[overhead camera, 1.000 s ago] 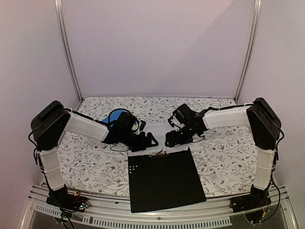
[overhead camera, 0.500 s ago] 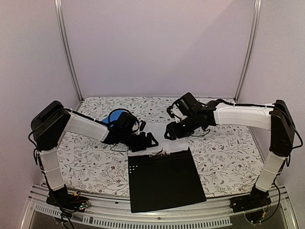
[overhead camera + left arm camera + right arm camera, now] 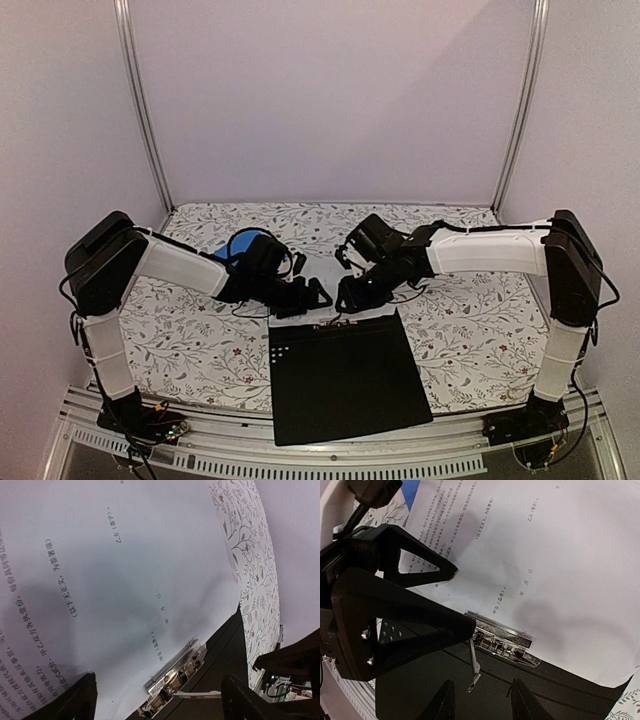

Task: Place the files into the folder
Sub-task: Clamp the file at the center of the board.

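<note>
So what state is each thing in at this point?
folder, open, flat, black inside up
metal clip, along the files' near edge; clamped or not, unclear
files, flat beyond the clip, not yet inside
left end effector, open above the files
right end effector, jaws apart, nothing held

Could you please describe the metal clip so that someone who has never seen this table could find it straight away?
On the flowered tablecloth, a black folder lies at the near middle. Along its far edge, where a white printed sheet meets it, sits the clip: the only shiny silver piece there, with a thin wire lever sticking out.
</note>
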You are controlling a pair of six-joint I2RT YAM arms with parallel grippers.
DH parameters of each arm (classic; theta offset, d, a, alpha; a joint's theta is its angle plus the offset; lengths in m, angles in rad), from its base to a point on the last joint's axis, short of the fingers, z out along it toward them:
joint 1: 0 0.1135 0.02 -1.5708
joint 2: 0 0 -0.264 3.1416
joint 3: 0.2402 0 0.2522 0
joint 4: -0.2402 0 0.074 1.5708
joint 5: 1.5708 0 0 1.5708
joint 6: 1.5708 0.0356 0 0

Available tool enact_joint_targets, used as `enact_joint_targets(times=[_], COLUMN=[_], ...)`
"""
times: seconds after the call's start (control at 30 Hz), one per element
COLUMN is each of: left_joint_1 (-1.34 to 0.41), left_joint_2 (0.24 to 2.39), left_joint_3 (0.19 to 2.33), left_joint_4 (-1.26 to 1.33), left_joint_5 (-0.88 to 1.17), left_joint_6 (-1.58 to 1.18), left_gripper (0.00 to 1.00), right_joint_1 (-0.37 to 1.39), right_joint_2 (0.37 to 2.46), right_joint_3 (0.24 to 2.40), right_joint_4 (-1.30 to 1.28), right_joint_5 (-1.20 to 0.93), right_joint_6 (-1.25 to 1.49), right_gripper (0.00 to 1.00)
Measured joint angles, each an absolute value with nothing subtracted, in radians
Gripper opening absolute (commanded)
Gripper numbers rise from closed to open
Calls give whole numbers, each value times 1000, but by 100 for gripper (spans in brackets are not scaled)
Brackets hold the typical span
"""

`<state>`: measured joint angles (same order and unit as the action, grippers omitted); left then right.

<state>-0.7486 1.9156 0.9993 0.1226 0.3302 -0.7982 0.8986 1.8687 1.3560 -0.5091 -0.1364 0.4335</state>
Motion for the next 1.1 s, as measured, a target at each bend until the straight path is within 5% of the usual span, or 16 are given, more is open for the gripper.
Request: enact_joint_targets(times=[0.63, 1.1], left_joint_1=[-749, -750], left_joint_2=[1915, 1915], left_joint_3=[999, 999], left_joint_4=[122, 122], left_joint_5=[328, 325], left_joint_6=[-797, -797], left_gripper=[86, 86], right_joint_1=[912, 912], right_joint_2=[1937, 1937], right_joint_3=[1398, 1401], right_joint_4=[-510, -533], right_joint_5=[-164, -147], right_joint_6=[469, 472], right_gripper=[19, 16])
